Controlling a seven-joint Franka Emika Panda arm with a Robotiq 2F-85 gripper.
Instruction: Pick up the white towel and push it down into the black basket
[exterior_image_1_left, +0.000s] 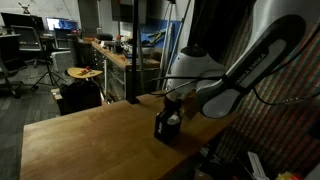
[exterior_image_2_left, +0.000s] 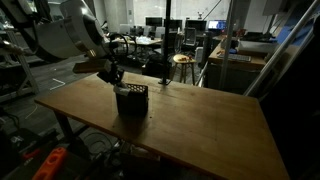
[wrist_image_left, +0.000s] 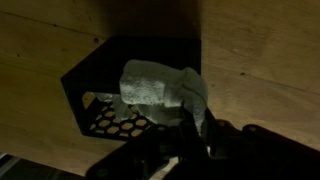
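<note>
The pincer (wrist_image_left: 200, 137) is closed on an edge of the towel (wrist_image_left: 155, 85). It hangs over the basket (wrist_image_left: 82, 92), likely to stuff it deeper.

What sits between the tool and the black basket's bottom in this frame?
The white towel: the wrist view shows it only partly inside the black basket, with one end reaching the tool.
</note>
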